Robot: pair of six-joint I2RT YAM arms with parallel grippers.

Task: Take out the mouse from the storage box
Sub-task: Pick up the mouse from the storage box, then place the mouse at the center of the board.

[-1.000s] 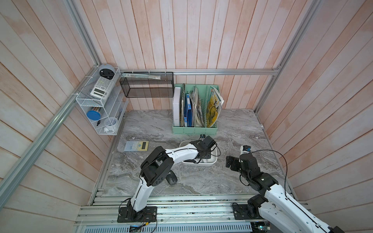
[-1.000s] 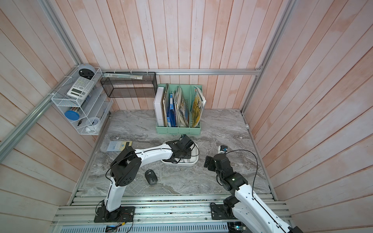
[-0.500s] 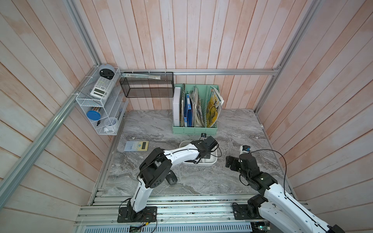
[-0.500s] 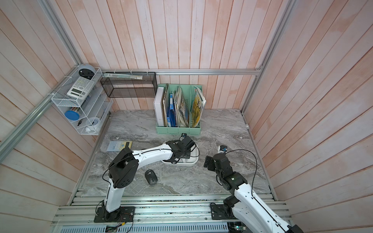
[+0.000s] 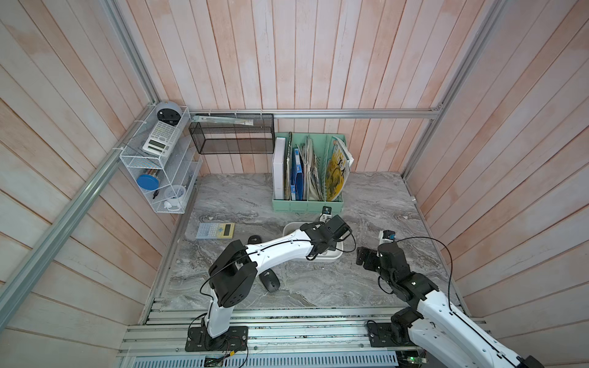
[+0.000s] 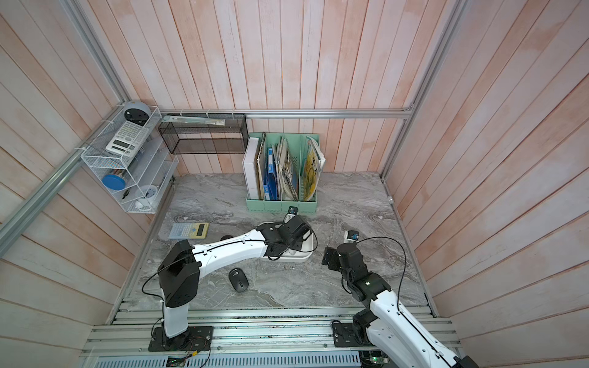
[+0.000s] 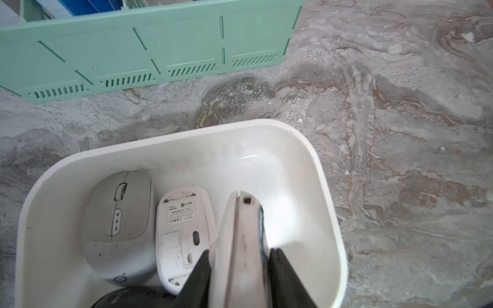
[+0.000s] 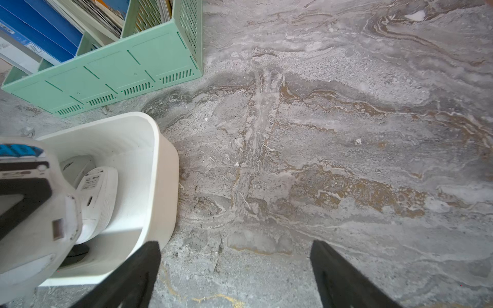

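Observation:
The storage box (image 7: 319,170) is a shallow white tub in the middle of the marble table, seen in both top views (image 5: 288,228) (image 6: 311,248). My left gripper (image 7: 240,257) has lifted up above it and is shut on a white mouse (image 7: 241,229) that stands on its edge between the black fingers. In the box lie a beige mouse (image 7: 120,213), a white mouse turned belly-up (image 7: 181,226) and a black one (image 7: 128,298). My right gripper (image 8: 234,266) hangs open over bare table just right of the box (image 8: 157,138).
A mint-green file holder (image 5: 307,204) stands right behind the box. Two black mice (image 5: 269,280) (image 5: 254,239) and a calculator (image 5: 215,230) lie on the table to the left. A black mesh basket (image 5: 232,133) and a wire shelf (image 5: 153,165) hang on the walls.
The left jaws have closed the last bit onto the white mouse. The left arm has lifted; the right arm has hardly moved.

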